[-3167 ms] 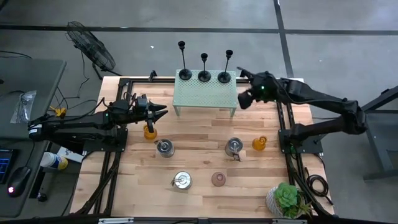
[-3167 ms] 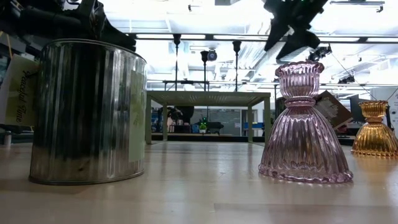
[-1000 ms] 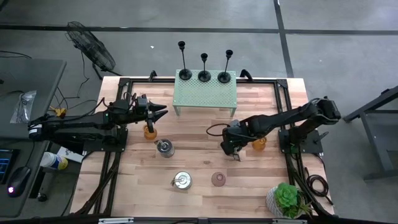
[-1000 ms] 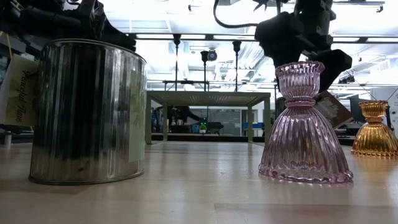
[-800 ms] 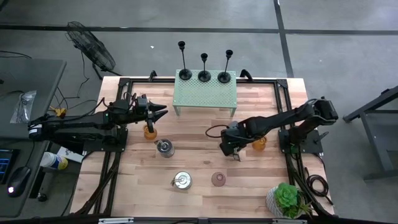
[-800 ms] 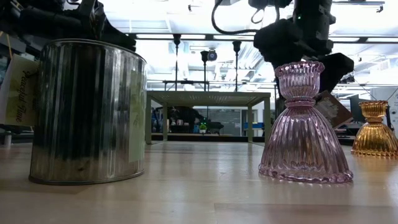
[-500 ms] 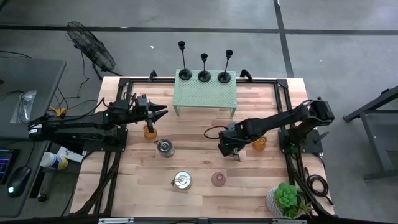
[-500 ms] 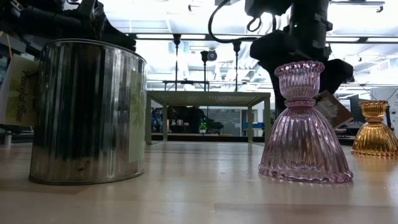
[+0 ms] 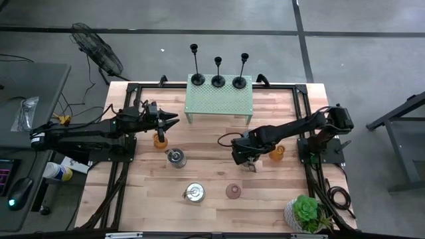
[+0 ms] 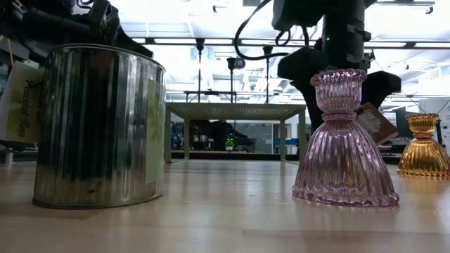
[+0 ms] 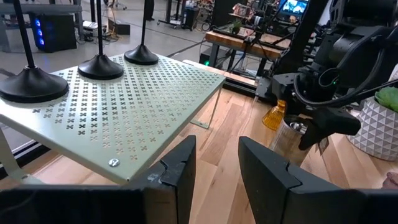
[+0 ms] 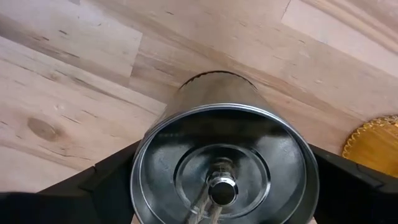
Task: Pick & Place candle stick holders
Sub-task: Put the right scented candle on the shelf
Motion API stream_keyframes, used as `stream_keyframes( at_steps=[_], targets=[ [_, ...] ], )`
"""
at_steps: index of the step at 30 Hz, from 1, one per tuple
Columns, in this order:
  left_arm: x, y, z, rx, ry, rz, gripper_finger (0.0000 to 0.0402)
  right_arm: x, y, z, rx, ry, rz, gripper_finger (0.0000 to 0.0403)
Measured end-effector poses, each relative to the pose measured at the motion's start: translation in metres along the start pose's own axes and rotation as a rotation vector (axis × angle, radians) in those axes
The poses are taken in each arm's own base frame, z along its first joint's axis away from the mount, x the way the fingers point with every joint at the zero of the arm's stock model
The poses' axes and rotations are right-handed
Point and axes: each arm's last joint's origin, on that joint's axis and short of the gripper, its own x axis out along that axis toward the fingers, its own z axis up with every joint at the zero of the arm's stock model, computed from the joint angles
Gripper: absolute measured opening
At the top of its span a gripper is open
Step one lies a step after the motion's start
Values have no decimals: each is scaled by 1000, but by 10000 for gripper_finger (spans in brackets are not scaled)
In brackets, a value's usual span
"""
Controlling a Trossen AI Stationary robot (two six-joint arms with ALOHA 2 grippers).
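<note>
Three black candle stick holders [image 9: 218, 72] stand by their round bases on a green perforated stand [image 9: 219, 101] at the table's far edge; their bases also show in the left wrist view [image 11: 99, 65]. My left gripper [image 9: 171, 119] is open and empty, left of the stand, its fingers pointing toward it [image 11: 217, 168]. My right gripper [image 9: 246, 154] is open, pointing down over a silver tin [image 12: 224, 168] right of the table's middle. Its two fingers stand on either side of the tin's rim.
An amber glass holder [image 9: 277, 153] stands just right of the tin and another [image 9: 159, 140] below my left gripper. A second tin [image 9: 175, 157], a third tin [image 9: 194, 192], a pink glass holder [image 9: 232, 191] and a potted plant [image 9: 305, 212] stand nearer the front.
My right gripper has come down over the silver tin and moved well toward the table's front. The tin and the candle stick holders have stayed where they were.
</note>
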Motion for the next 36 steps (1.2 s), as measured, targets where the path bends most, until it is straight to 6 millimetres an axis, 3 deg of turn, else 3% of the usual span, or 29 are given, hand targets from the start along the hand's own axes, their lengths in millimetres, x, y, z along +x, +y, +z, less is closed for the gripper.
stream_keyframes(
  at_steps=[10, 19, 31, 36],
  targets=[
    [0, 0, 0, 0, 3, 0, 118, -2, -1, -2, 34, 58, 19, 346],
    [0, 0, -2, 1, 16, 3, 118, -22, -3, -3, 57, 47, 36, 345],
    [0, 1, -3, 3, 28, 6, 118, -93, 12, 19, -35, -46, 96, 344],
    [0, 1, -3, 3, 28, 6, 118, -121, 18, 32, -199, -118, 177, 344]
  ],
)
